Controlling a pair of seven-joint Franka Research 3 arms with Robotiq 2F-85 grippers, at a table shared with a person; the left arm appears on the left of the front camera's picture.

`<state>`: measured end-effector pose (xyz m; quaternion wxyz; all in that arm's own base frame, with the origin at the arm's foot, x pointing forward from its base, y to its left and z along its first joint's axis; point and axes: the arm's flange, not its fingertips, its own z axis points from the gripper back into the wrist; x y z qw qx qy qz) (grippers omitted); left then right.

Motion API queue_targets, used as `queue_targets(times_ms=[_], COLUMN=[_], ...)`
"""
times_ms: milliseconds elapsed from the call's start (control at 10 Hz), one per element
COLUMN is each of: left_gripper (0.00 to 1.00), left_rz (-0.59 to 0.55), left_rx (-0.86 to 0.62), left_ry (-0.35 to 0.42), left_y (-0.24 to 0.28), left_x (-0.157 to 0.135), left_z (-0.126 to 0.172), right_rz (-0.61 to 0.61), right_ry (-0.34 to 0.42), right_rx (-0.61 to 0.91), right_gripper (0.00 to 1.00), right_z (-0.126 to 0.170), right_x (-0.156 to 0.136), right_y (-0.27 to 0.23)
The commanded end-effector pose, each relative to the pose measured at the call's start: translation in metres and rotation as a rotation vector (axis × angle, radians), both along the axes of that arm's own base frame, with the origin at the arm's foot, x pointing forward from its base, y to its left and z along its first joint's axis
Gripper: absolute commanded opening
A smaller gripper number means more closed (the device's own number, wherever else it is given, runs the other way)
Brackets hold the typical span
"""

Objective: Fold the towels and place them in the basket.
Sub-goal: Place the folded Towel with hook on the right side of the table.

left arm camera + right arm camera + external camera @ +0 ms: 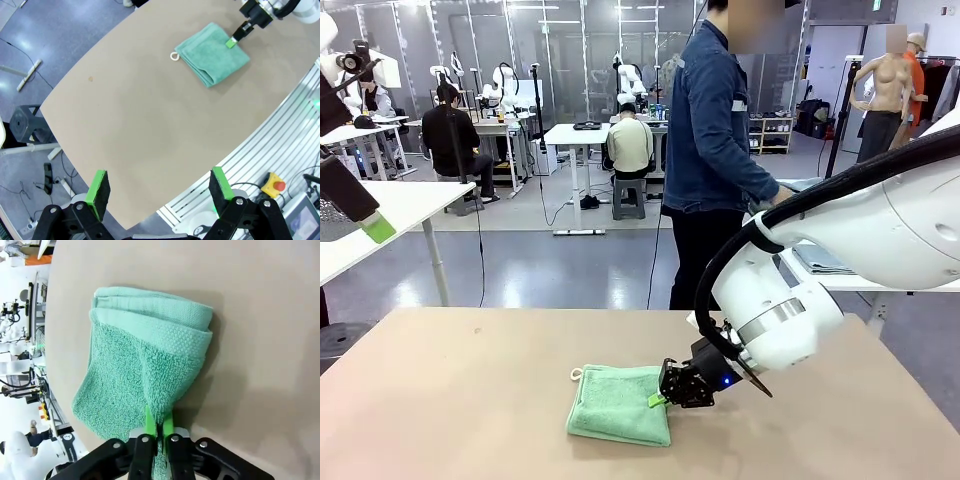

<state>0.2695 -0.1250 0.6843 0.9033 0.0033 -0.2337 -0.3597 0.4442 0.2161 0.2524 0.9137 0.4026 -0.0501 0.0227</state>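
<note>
One towel point(618, 405), mint green, folded into a flat stack, lies on the tan table point(460, 385) a bit right of centre and near the robot's edge. One small white loop point(576, 374) sticks out at its far left corner and rests on the table top. Two claws. The right claw point(658, 400) is low at the towel's right edge, jaws closed and pinching the top layer of the cloth; in the right wrist view the green pads are nearly together with terry between them and the folded layers are stacked just beyond. The left claw point(159, 181) hangs high over the table's left side, well apart from the towel, jaws wide open and holding nothing. One person point(712, 150) in a denim jacket stands at the far side, turned toward a white table point(880, 283) on the right with one grey-blue cloth point(818, 260) on it. The bulky white right arm point(840, 240) covers part of the table's far edge and part of that white table in the front view. One yellow box with a red button point(274, 186) sits below the table's edge in the left wrist view.
</note>
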Motion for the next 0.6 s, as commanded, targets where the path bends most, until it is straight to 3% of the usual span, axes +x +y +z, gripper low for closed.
queue_targets(times_ms=[0, 100, 500], left_gripper=[1.0, 1.0, 1.0], left_rz=[0.013, 0.013, 0.013], left_rx=[0.003, 0.003, 0.003], left_ry=[-0.016, -0.016, -0.016], left_y=[-0.0015, -0.0015, -0.0015], left_x=[0.0013, 0.0013, 0.0013], left_z=[0.0003, 0.0003, 0.0003], right_rz=[-0.002, 0.0, 0.0], right_ry=[0.037, 0.0, 0.0], right_rx=[-0.037, 0.0, 0.0], right_gripper=[0.0, 0.0, 0.0], right_z=[-0.0058, 0.0, 0.0], right_x=[-0.0079, 0.0, 0.0], right_y=[0.0099, 0.0, 0.0])
